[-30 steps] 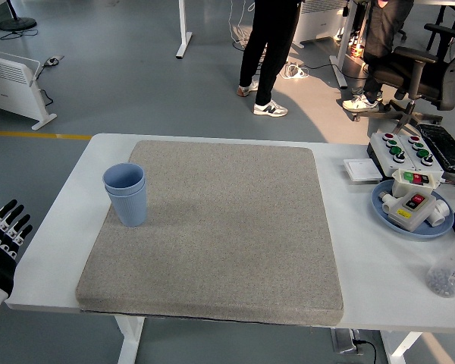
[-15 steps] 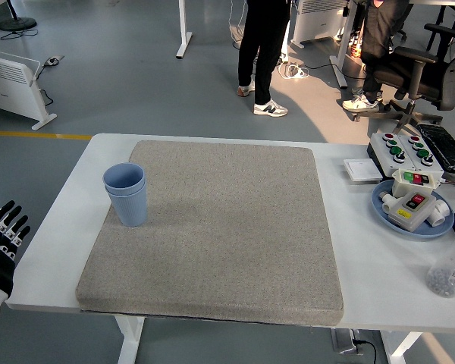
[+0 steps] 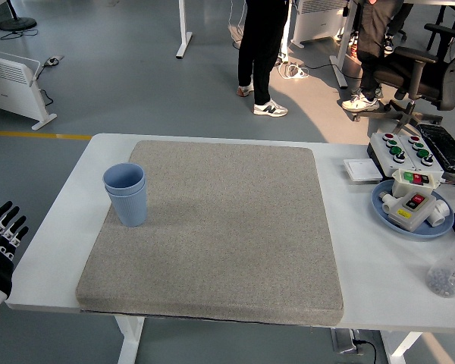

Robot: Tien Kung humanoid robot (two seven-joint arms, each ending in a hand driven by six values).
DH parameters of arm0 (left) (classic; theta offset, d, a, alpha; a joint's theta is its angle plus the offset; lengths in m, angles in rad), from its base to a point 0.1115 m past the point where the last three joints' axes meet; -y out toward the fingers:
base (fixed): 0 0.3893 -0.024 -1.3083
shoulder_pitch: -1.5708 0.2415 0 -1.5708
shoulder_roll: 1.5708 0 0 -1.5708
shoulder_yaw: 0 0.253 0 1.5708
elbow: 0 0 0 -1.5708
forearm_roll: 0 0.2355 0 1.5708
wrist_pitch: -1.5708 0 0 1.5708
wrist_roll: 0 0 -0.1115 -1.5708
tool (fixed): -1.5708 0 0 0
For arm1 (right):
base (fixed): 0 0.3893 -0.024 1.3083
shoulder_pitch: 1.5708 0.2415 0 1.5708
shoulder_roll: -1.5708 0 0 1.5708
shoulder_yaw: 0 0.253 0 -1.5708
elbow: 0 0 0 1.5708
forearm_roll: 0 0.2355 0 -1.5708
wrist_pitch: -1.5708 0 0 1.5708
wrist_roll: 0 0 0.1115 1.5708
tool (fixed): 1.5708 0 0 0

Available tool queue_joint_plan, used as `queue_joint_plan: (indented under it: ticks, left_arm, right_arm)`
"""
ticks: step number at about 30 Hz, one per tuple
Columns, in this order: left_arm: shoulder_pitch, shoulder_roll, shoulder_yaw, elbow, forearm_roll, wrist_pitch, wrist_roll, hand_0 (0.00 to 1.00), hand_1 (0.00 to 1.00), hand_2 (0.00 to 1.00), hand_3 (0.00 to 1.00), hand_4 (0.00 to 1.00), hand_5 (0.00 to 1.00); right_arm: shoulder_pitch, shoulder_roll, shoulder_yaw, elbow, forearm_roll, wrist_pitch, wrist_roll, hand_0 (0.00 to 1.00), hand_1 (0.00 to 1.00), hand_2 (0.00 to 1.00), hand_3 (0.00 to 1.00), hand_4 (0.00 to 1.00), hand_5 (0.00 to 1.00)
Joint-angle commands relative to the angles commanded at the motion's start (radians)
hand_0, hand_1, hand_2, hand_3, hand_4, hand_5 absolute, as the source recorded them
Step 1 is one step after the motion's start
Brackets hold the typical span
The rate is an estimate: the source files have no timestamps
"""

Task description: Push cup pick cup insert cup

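A: Cups [image 3: 126, 194]?
B: Nested, blue, upright at mat's [image 3: 235, 227] left edge; insertion apparently done.
A: Left hand [image 3: 1, 235]?
B: Off counter's [image 3: 379, 258] left edge, fingers relaxed, empty; next move: likely none.

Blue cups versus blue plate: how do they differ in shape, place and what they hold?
The cups are tall and narrow, nested one in the other; the plate is flat and wide. The cups stand on the grey mat near its left edge; the plate lies on the bare table at the right. The plate carries a button box; the top cup looks empty. Both are blue.
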Motion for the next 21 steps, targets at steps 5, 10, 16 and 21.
queue_joint_plan:
  ticks: [5,10,16,21]
  left_arm:
    - [0.001,0.002,0.005,0.001,-0.001,0.0,0.0,0.858,0.864,0.878,0.827,0.705,0.998]
    - [0.001,0.001,0.012,0.003,-0.001,-0.001,0.001,0.855,0.862,0.875,0.825,0.704,0.998]
    - [0.003,0.002,0.015,0.004,0.0,-0.001,0.002,0.855,0.862,0.875,0.823,0.703,0.998]
    - [0.003,0.003,0.019,0.007,0.0,0.0,0.003,0.855,0.862,0.875,0.823,0.703,0.998]
  right_arm:
    - [-0.004,0.0,-0.002,0.0,-0.005,0.0,-0.003,0.528,0.546,0.592,0.611,0.154,0.776]
    - [-0.009,0.0,-0.007,0.0,-0.008,0.0,-0.007,0.528,0.546,0.592,0.61,0.152,0.775]
    - [-0.014,0.0,-0.01,0.0,-0.012,0.0,-0.009,0.528,0.546,0.592,0.61,0.152,0.776]
    - [-0.016,0.0,-0.007,0.0,-0.018,-0.001,-0.011,0.528,0.546,0.592,0.61,0.152,0.776]
